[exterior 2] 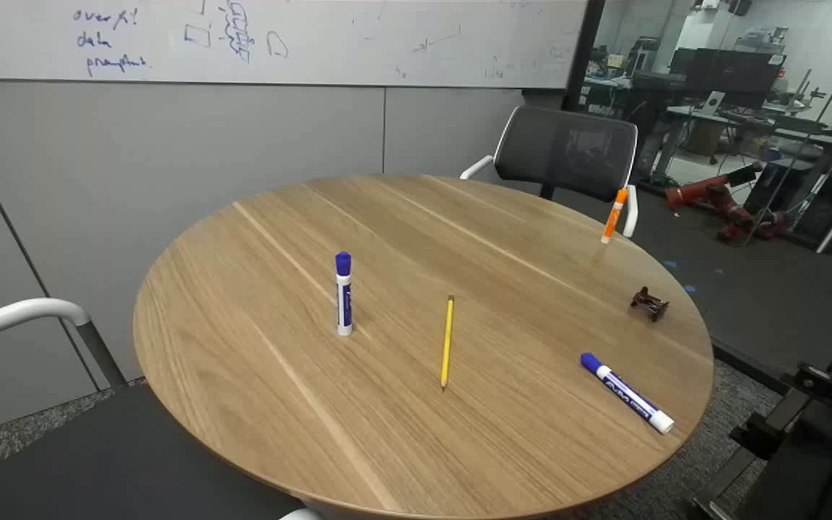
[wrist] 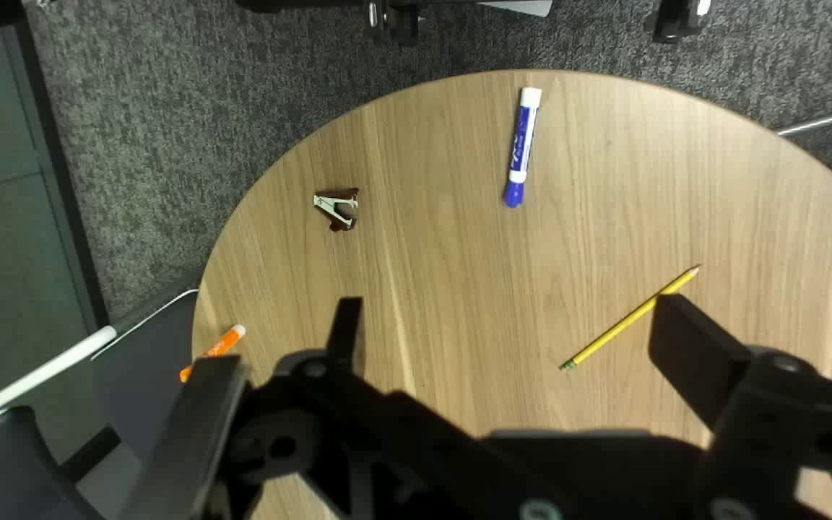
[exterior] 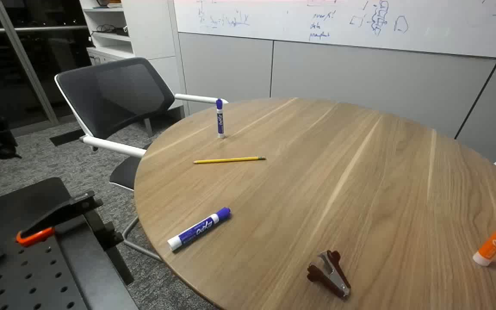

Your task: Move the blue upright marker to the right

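A round wooden counter [exterior: 360, 172] fills the middle of the room, its brown grain crossed by long paler streaks, with grey carpet [wrist: 156, 144] below. On it stands the blue upright marker [exterior 2: 344, 300], white end down and blue cap up; in an exterior view it is left of the yellow pencil [exterior 2: 448, 343], apart from it and in from the edge. Another blue-and-white marker [exterior 2: 627, 393] lies on its side near the rim. An orange marker [exterior 2: 614, 217] stands close to the edge, and a staple remover [exterior 2: 649, 304] (brown grips around bright metal) lies on the same side of the counter.

Around this, a whiteboard [exterior 2: 358, 43] with blue handwriting [exterior 2: 93, 40] hangs above grey wall panels [exterior 2: 243, 137]. A black mesh-backed chair [exterior 2: 568, 152] is drawn up near a glass partition [exterior 2: 806, 173], behind which dark monitors [exterior 2: 730, 72] show. In an exterior view, white shelves [exterior: 112, 37] rise behind a second mesh chair [exterior: 114, 94].

In the wrist view, the end effector [wrist: 506, 325] has its fingers [wrist: 347, 332] spread wide, the wood and the yellow pencil showing between them, holding nothing.
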`<state>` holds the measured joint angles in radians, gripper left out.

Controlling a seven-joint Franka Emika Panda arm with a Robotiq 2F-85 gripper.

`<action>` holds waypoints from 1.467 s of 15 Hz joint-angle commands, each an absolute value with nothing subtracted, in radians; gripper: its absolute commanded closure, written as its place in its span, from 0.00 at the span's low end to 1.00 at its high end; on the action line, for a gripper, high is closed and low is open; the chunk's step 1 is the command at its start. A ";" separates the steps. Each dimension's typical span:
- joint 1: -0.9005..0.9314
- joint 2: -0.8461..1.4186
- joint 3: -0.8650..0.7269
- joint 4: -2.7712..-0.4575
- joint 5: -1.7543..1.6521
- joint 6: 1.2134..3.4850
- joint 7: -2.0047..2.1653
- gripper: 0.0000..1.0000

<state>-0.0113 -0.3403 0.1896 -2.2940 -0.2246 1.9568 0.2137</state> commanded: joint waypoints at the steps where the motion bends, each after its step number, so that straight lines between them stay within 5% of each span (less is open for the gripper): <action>1: 0.011 -0.338 0.170 -2.291 -0.232 1.953 0.220 0.00; 11: 0.010 -0.313 0.172 -2.277 -0.233 1.949 0.222 0.00; 22: 0.120 0.283 0.172 -1.922 -0.160 2.075 0.506 0.00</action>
<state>0.0544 0.1369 0.1878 -2.0453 -0.2074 2.0558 0.4281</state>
